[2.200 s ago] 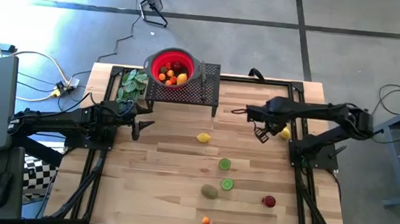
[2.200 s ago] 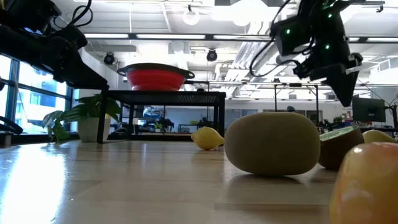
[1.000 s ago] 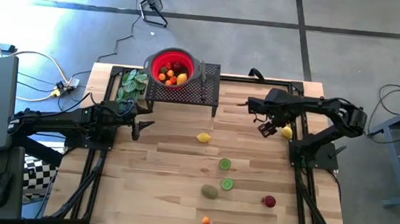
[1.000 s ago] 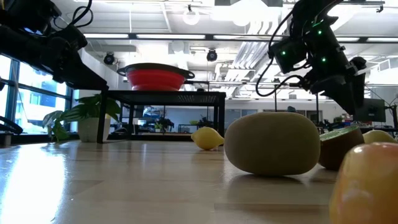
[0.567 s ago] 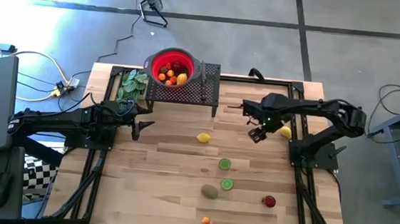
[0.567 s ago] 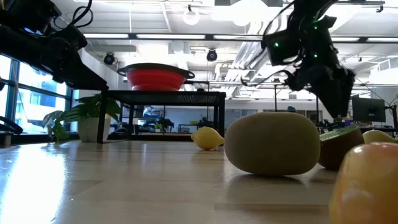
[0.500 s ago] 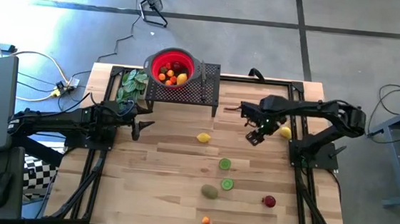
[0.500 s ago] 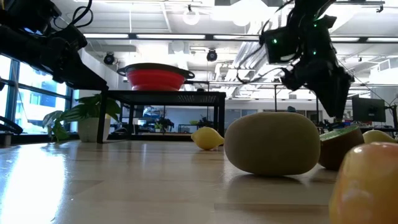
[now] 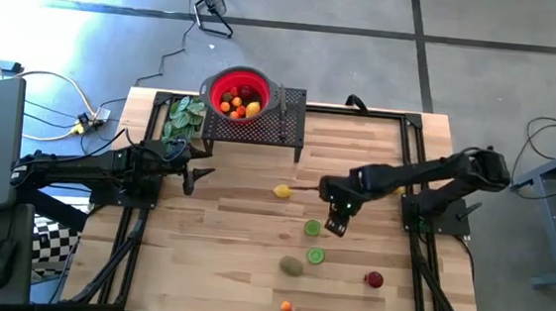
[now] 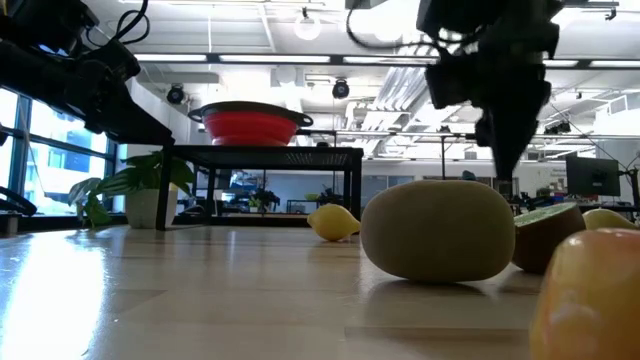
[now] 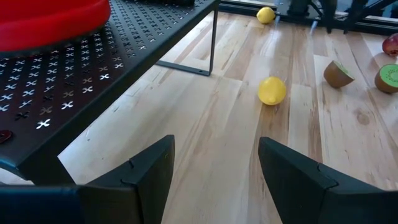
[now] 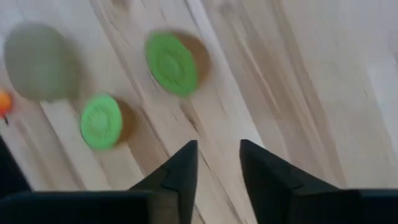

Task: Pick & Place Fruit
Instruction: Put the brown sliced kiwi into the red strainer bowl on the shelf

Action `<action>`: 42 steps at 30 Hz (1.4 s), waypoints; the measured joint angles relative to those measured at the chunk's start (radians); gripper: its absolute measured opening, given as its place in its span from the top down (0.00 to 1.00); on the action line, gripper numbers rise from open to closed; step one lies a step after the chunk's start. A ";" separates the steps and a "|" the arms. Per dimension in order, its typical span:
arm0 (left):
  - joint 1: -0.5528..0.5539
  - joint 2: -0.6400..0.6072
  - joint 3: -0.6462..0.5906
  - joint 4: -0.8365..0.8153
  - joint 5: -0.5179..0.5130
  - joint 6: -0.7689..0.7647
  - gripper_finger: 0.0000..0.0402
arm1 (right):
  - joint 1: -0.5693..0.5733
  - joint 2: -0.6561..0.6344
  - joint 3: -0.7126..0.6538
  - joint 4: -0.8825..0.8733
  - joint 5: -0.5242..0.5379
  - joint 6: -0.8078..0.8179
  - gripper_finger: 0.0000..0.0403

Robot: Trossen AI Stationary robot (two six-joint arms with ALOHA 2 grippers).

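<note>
Toy fruit lies loose on the wooden table: a lemon (image 9: 282, 191), two green kiwi halves (image 9: 312, 228) (image 9: 316, 256), a brown kiwi (image 9: 292, 266), a red piece (image 9: 375, 279), a small orange piece (image 9: 287, 306), and a second lemon (image 9: 396, 190) beside the right arm. My right gripper (image 9: 335, 223) (image 12: 217, 168) is partly open and hangs over bare wood just right of the farther kiwi half (image 12: 171, 62), touching nothing. My left gripper (image 9: 197, 176) (image 11: 214, 168) is open and waits at the table's left, by the stand.
A red bowl (image 9: 240, 93) holding several fruits sits on a black perforated stand (image 9: 291, 117) at the far edge. A green leafy bunch (image 9: 184, 116) stands left of it. Black frame rails run along both table sides. Bare wood lies between the lemon and the left gripper.
My right gripper has swung from the far right of the table toward the near edge and the left, ending beside the farther green kiwi half. It has opened partway. The fruit has not moved.
</note>
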 joint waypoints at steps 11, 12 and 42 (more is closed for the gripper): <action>0.000 0.000 0.000 0.000 0.000 0.000 0.43 | 0.213 0.000 0.032 0.227 0.442 0.206 0.97; 0.000 0.000 0.000 0.000 0.000 0.000 0.43 | 0.230 0.000 0.056 0.210 0.500 0.213 0.98; 0.000 0.000 0.000 0.000 0.000 0.028 0.43 | 0.249 0.240 0.466 -0.238 0.463 0.338 0.91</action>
